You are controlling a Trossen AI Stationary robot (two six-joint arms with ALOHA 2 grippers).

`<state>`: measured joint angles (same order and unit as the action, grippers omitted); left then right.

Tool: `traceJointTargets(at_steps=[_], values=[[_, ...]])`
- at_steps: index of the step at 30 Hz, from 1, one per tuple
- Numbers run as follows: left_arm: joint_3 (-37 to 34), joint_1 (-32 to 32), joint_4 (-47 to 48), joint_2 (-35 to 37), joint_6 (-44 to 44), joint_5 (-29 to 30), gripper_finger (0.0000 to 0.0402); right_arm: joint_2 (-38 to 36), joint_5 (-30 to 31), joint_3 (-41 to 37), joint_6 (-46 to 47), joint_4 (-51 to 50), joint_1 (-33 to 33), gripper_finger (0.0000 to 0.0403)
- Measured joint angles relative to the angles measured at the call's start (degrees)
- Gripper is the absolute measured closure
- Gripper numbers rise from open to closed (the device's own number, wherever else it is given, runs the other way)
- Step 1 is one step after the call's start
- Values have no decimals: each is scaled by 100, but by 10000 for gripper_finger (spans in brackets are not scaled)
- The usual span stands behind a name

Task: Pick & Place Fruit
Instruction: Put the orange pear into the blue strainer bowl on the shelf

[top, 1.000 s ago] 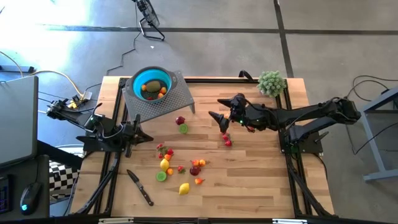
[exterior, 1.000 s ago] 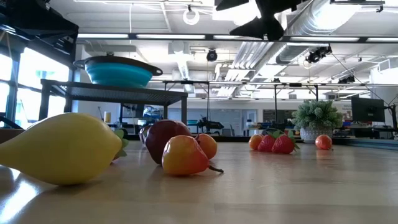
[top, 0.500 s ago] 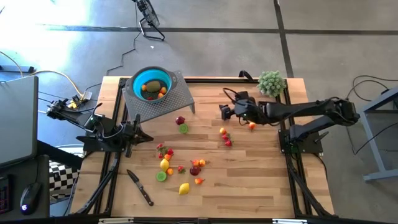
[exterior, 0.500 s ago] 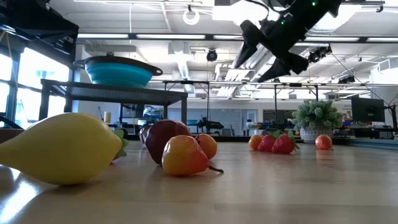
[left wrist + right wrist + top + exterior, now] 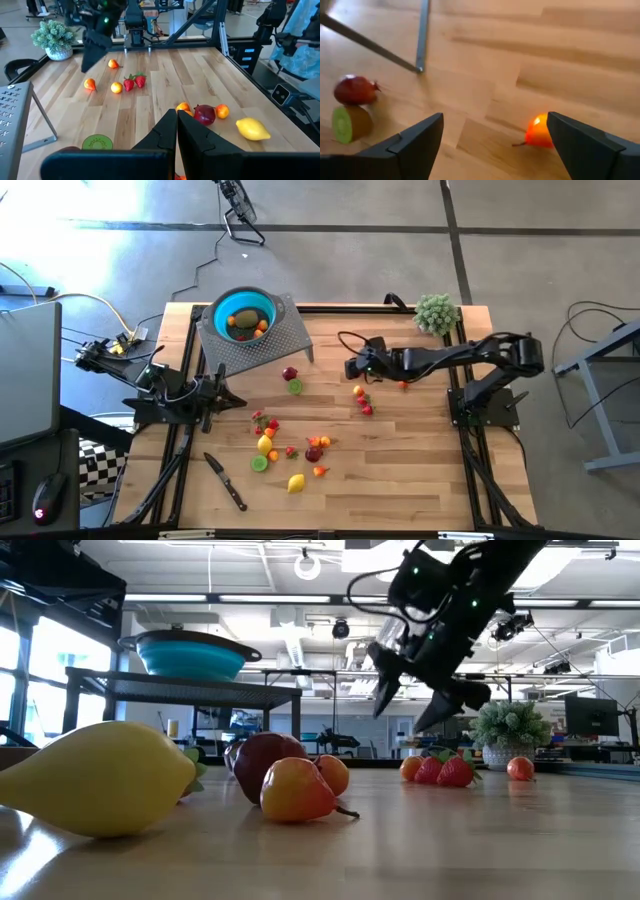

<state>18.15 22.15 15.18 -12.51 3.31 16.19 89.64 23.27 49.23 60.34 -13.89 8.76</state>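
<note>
Small toy fruits lie scattered on the wooden table: an orange pear with strawberries near the middle, a maroon fruit beside a kiwi half, and a cluster with a lemon nearer the front. Some fruits sit in the teal bowl. My right gripper hangs open above the table, tipped downward, just far of the orange pear; nothing is between its fingers. At the left edge my left gripper is shut and holds nothing.
The bowl stands on a perforated metal stand at the far left, its leg close ahead of my right gripper. A black-handled knife lies near the front left. A fuzzy green plant ball sits at the far right.
My right gripper has come down from high above the table toward the orange pear, tipping from nearly level to slanting downward and rolling about its own axis. No fruit has moved.
</note>
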Motion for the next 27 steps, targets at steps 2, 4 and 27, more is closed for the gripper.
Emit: traceJointTargets(at_steps=[2,4,27], values=[[0,0,0,0,0,0,391,125,-119,0,61,-55,4,69],[0,0,0,0,0,0,391,234,-138,0,110,-38,2,79],[0,0,0,2,0,0,391,662,384,0,261,-253,76,93]])
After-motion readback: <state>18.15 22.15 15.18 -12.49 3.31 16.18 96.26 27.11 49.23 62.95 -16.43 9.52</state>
